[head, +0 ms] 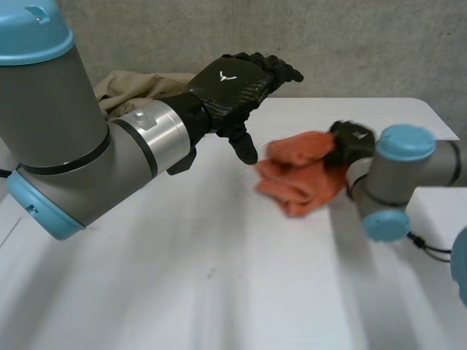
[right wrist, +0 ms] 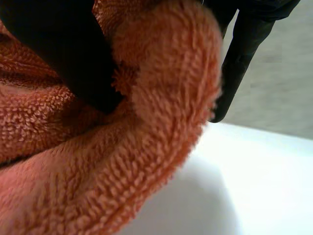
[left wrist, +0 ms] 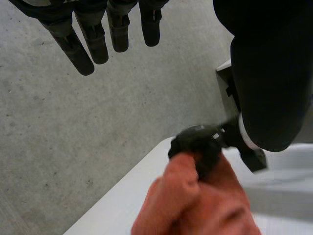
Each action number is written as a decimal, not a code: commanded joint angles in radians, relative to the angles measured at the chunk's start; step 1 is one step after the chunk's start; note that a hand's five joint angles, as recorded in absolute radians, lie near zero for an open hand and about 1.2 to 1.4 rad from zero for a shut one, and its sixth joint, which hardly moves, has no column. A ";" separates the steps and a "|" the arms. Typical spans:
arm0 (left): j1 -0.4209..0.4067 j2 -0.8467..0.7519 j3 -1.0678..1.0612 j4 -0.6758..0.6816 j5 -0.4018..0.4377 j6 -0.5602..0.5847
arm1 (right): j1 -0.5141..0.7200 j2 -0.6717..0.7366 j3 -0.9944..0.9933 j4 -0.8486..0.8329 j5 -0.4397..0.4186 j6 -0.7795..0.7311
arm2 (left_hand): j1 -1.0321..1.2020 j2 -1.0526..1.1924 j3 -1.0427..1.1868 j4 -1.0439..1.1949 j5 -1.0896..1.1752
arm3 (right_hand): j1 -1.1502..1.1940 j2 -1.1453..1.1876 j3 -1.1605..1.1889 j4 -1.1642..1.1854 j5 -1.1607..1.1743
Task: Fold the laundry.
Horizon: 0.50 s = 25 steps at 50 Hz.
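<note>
Gripping the orange towel (head: 299, 179) at its right-hand edge, the right hand (head: 350, 142) sat low over the white table (head: 219, 277), right of the middle in the head view. The towel lay bunched in a loose heap of folds, spreading from that hand toward the table's centre. In the right wrist view the grasp was plain: the black thumb (right wrist: 63, 54) pressed into the pile on one side of a thick rolled fold of towel (right wrist: 161, 137), and a finger (right wrist: 244, 49) came down on the other side, so the fold was pinched between them, with bare table (right wrist: 254, 181) beside it. The right arm (head: 401, 175) bent in from the table's right side.

The left hand (head: 233, 84) hung in the air above the table, just left of the towel and apart from it, grasping nothing. Its fingers (left wrist: 93, 39) were straight and released in the left wrist view, with the thumb (left wrist: 269, 73) standing away from them. Beneath that palm, the same view showed the right hand (left wrist: 195, 142) clamped on the raised part of the towel (left wrist: 195, 205) near the table's edge. The left arm (head: 73, 153) filled the near left of the head view.

Behind it, at the table's far left, lay a crumpled beige cloth (head: 128, 87), well apart from the towel. A grey wall (head: 328, 44) rose behind the table.
</note>
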 commanded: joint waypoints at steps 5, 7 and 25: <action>-0.001 -0.001 0.003 0.000 0.000 0.004 | -0.258 0.346 -0.658 0.256 0.044 -0.091 | -0.017 -0.029 -0.035 -0.025 -0.048 | 0.480 0.307 0.281 0.203 0.277; 0.002 -0.001 0.004 0.000 -0.002 0.005 | -0.302 0.423 -0.794 0.285 0.041 -0.110 | -0.017 -0.029 -0.035 -0.025 -0.048 | 0.480 0.307 0.281 0.203 0.277; -0.003 -0.001 0.018 -0.005 -0.003 0.007 | -0.482 0.506 -0.859 0.192 -0.149 -0.118 | -0.017 -0.029 -0.035 -0.025 -0.048 | 0.456 0.284 0.257 0.180 0.253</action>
